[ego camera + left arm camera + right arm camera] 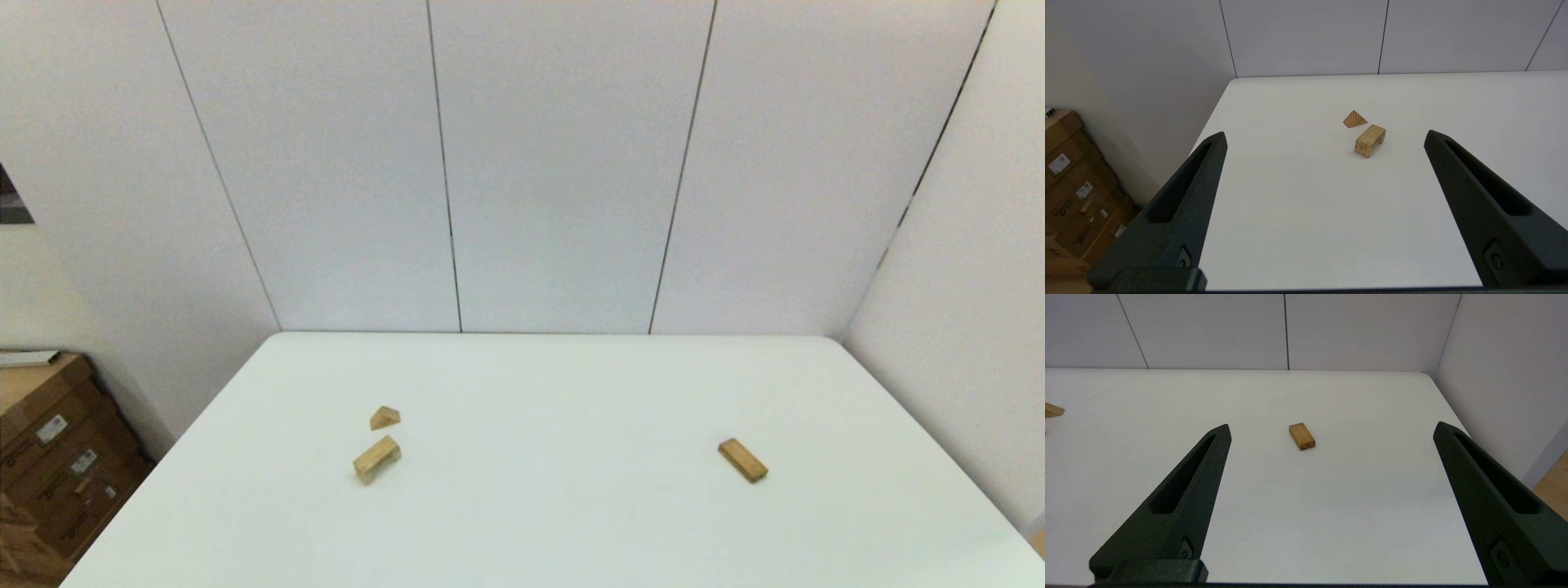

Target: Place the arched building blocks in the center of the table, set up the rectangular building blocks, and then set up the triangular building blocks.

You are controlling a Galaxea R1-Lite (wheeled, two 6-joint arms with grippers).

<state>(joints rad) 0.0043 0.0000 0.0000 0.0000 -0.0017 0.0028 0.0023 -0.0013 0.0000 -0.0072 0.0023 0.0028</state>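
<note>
**Three blocks lie on the white surface, both hands wide open and empty**

The arched block (376, 459) lies on the left part of the surface (539, 523), and I take it as the landmark. It stands on its two legs, so the curved notch faces down to the surface. The triangular block (384, 418) sits just beside the arched block, on its far side toward the back wall, with a small gap between them; they do not touch. The rectangular block (742, 460) lies flat, well apart from the arched block, far to its right at about the same depth on the surface, and turned a little diagonally.

The left hand (1325, 139) is held on the near side of the arched block, above the surface, and does not touch anything. Its two black fingers (1188, 192) stand wide apart and hold nothing. The right hand (1331, 430) is also spread wide and empty, far to the right of the arched block, on the near side of the rectangular block.

Cardboard boxes (49, 465) stand on the floor, beyond the left edge of the surface from the arched block.
</note>
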